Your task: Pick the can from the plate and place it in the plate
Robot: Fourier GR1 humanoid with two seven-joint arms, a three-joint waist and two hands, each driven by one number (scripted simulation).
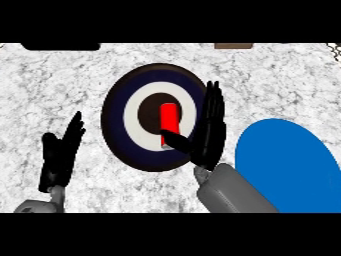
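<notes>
Head view: right hand uncurled beside red can on ringed plate, thumb touching; risks rolling it. Left hand released, resting.

I see a table topped in mottled grey-white stone with a speckled, granite-like grain. The ringed plate looks smooth and matt, like glazed ceramic, and so does the flat blue plate. The red can reads as smooth. My right hand is matt black, and its forearm is smooth grey.

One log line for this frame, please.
can on its side on ringed plate | right hand open beside can | left hand resting | blue plate unoccupied
</notes>
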